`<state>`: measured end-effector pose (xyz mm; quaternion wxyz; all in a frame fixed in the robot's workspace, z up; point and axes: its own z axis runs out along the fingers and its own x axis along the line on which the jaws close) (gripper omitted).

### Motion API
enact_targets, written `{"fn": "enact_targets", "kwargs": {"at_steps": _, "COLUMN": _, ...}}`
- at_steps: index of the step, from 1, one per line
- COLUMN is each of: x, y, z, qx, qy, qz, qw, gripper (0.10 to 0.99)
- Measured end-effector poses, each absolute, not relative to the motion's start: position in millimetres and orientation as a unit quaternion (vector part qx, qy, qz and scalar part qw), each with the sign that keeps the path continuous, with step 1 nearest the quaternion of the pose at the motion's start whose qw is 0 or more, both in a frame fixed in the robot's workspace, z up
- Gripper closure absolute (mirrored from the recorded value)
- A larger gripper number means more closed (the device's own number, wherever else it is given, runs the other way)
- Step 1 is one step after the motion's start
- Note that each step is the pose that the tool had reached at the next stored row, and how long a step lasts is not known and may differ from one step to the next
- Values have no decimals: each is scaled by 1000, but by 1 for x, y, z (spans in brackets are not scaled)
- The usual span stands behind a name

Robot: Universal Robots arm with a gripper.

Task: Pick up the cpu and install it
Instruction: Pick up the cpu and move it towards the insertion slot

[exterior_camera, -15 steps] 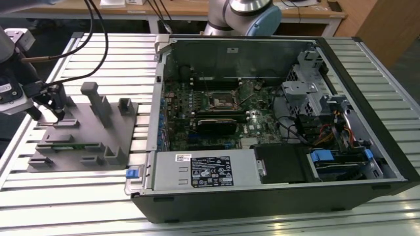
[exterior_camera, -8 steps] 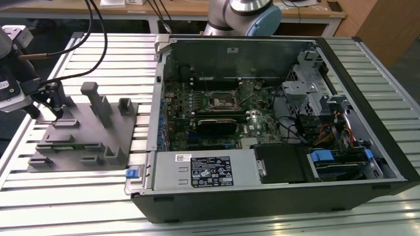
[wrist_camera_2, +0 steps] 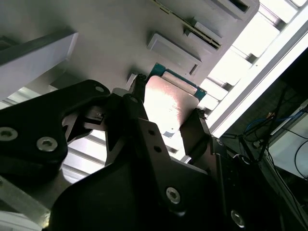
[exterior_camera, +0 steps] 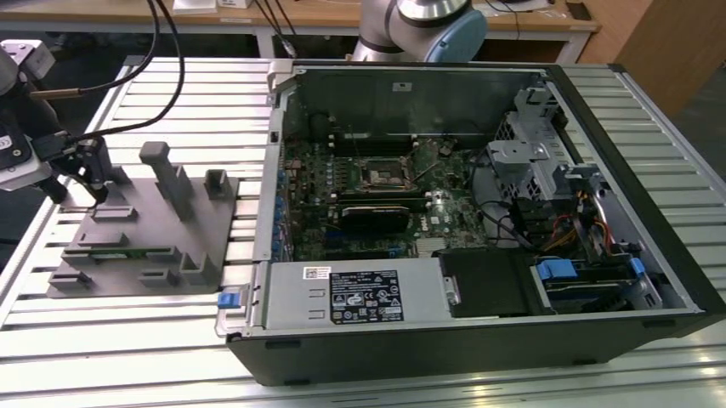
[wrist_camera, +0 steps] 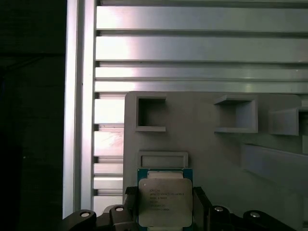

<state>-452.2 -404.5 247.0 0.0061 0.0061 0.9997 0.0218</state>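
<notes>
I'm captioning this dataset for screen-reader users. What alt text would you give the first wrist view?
A cpu, its silvery top facing the camera, sits between the black jaws of the gripper, which press on two opposite edges. Beyond it lies a grey plastic holder with square pockets, resting on a slatted metal table.

Silvery cpu (wrist_camera_2: 167, 103) between black fingers (wrist_camera_2: 195, 134) of the end effector (wrist_camera_2: 169, 97), grey holder (wrist_camera_2: 96, 33) behind.

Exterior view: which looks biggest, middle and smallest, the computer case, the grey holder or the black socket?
1. Case, by far the largest.
2. Holder.
3. Socket, clearly the smallest.
</notes>
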Motion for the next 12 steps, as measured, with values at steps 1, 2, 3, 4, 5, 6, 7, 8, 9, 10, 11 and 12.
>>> {"fn": "enact_targets", "kwargs": {"at_steps": 1, "x": -452, "y": -404, "z": 248, "qx": 6, "qy": 1000, "qz": 22, "qw": 6, "gripper": 545}}
{"fn": "enact_targets", "kwargs": {"at_steps": 2, "x": -452, "y": -404, "z": 248, "qx": 6, "qy": 1000, "qz": 22, "qw": 6, "gripper": 545}}
{"fn": "enact_targets", "kwargs": {"at_steps": 3, "x": -452, "y": -404, "z": 249, "qx": 6, "qy": 1000, "qz": 22, "qw": 6, "gripper": 545}}
{"fn": "enact_targets", "kwargs": {"at_steps": 4, "x": -452, "y": -404, "z": 249, "qx": 6, "qy": 1000, "qz": 22, "qw": 6, "gripper": 545}}
{"fn": "enact_targets", "kwargs": {"at_steps": 5, "x": -452, "y": -404, "z": 250, "qx": 6, "qy": 1000, "qz": 22, "qw": 6, "gripper": 545}}
{"fn": "enact_targets", "kwargs": {"at_steps": 6, "x": -452, "y": -404, "z": 250, "qx": 6, "qy": 1000, "qz": 22, "qw": 6, "gripper": 545}}
{"fn": "enact_targets", "kwargs": {"at_steps": 7, "x": -452, "y": -404, "z": 250, "qx": 6, "qy": 1000, "qz": 22, "qw": 6, "gripper": 545}}
{"fn": "enact_targets", "kwargs": {"at_steps": 8, "x": -452, "y": -404, "z": 251, "qx": 6, "qy": 1000, "qz": 22, "qw": 6, "gripper": 545}}
{"fn": "enact_targets", "kwargs": {"at_steps": 9, "x": -452, "y": -404, "z": 251, "qx": 6, "qy": 1000, "qz": 22, "qw": 6, "gripper": 545}}
{"fn": "enact_targets", "kwargs": {"at_steps": 10, "x": -452, "y": -404, "z": 252, "qx": 6, "qy": 1000, "qz": 22, "qw": 6, "gripper": 545}}
{"fn": "enact_targets", "kwargs": {"at_steps": 11, "x": -452, "y": -404, "z": 252, "qx": 6, "qy": 1000, "qz": 22, "qw": 6, "gripper": 545}}
{"fn": "enact_targets", "kwargs": {"at_steps": 12, "x": -452, "y": -404, "z": 252, "qx": 6, "qy": 1000, "qz": 22, "qw": 6, "gripper": 545}}
